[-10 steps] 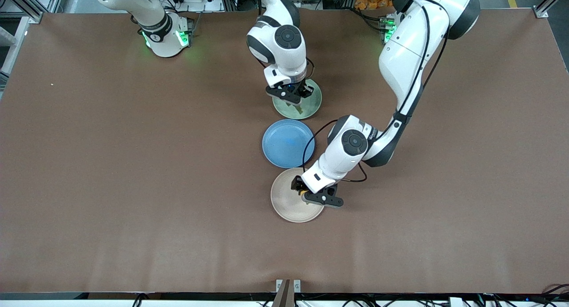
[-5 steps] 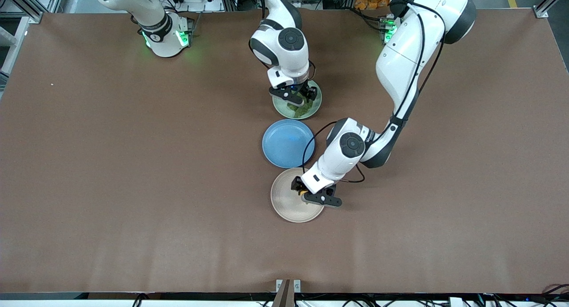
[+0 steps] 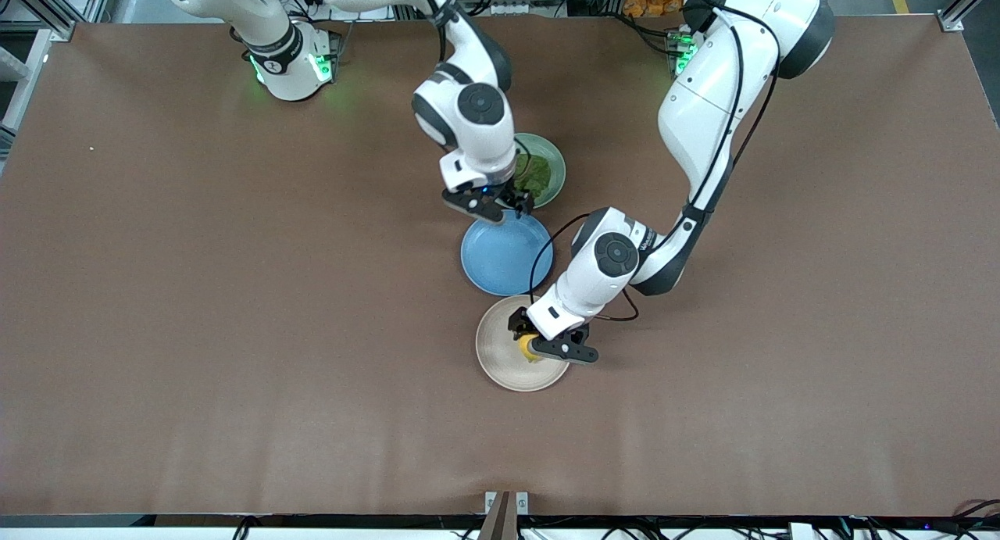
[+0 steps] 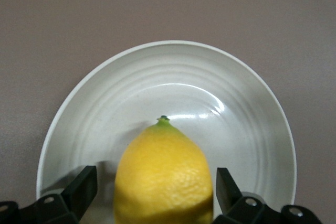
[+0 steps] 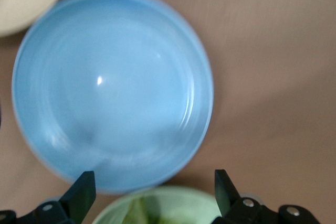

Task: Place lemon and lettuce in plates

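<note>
Now the left gripper [image 3: 539, 349] is hanging wide open around the lemon [image 3: 529, 348], which is sitting in the beige plate [image 3: 500, 360], its green tip pointing at twelve o'clock in the wrist view. The right gripper [image 3: 500, 204] is open and empty over the blue plate [image 3: 504, 255]; the lettuce [image 3: 535, 174] is lying in the green plate [image 3: 556, 165].

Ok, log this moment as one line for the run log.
lettuce in mint green plate | right gripper open, empty, over blue plate | lemon in beige plate, between open left gripper fingers
</note>
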